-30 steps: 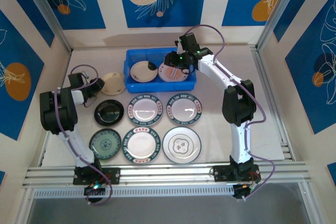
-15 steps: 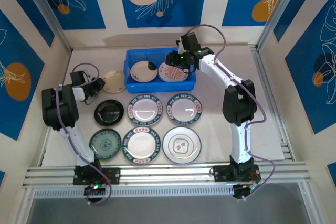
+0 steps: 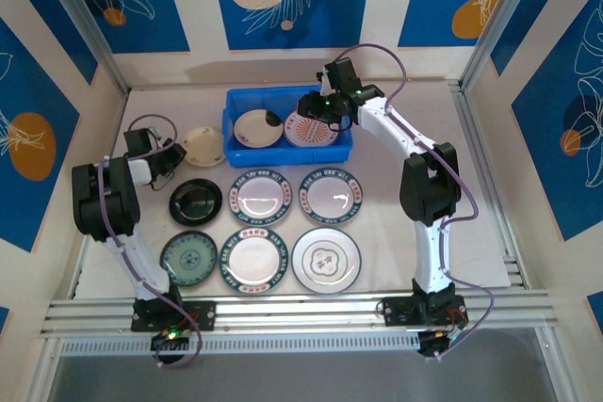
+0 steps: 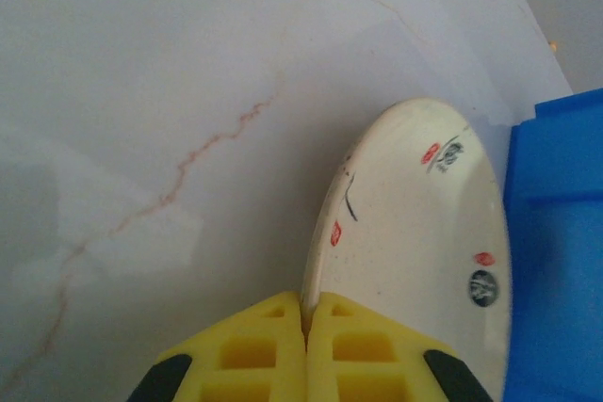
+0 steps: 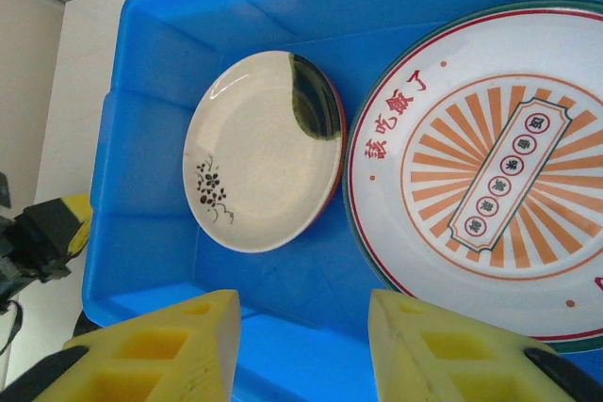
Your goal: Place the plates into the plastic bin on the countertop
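My left gripper [image 4: 304, 313] is shut on the rim of a cream plate [image 4: 424, 233], held on edge just left of the blue plastic bin [image 4: 556, 242]; from above this plate [image 3: 202, 146] sits beside the bin [image 3: 241, 102]. My right gripper [image 5: 300, 331] stands open over the bin. Inside lie a cream plate with a dark patch [image 5: 264, 148] and an orange sunburst plate [image 5: 480, 176]. On the countertop [image 3: 377, 195] lie a black plate [image 3: 195, 201], a green one [image 3: 188, 258] and several white patterned-rim plates [image 3: 263, 197].
An aluminium rail [image 3: 301, 313] runs along the near edge. Blue-and-cream panels wall in the back and sides. Bare countertop lies to the right of the plates and behind the bin.
The left gripper with the cream plate has stayed almost in place. The right arm has stayed over the bin.
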You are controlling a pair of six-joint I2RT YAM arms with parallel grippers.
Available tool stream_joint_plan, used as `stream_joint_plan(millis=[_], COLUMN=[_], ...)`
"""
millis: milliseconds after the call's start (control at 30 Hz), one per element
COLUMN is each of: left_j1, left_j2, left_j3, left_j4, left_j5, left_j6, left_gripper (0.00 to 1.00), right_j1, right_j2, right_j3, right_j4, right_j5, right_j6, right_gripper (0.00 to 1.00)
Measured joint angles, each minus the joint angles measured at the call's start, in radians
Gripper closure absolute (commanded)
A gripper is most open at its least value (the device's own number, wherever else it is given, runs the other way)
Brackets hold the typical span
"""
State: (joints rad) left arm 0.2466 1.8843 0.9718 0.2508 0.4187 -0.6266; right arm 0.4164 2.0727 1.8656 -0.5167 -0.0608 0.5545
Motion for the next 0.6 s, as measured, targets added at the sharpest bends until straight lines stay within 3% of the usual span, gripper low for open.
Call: stream_joint_plan(millis=[367,600], left_j1=[0.005,-0.021], left_j2=[-0.416,-0.509], left_j3=[0.123,0.234], left_j4=[-0.311,-0.445], left_j5=[-0.158,-0.061], left_j6=[0.129,0.139], left_gripper=[1.00,1.00], right_j1=[0.000,-0.005], right_j2=[-0.082,-0.183], right_j3=[-0.048,-0.103], right_j4=[0.025,0.135], right_j5=[-0.042,-0.212], right_j6=[0.005,0.060], right_gripper=[0.59,0.54])
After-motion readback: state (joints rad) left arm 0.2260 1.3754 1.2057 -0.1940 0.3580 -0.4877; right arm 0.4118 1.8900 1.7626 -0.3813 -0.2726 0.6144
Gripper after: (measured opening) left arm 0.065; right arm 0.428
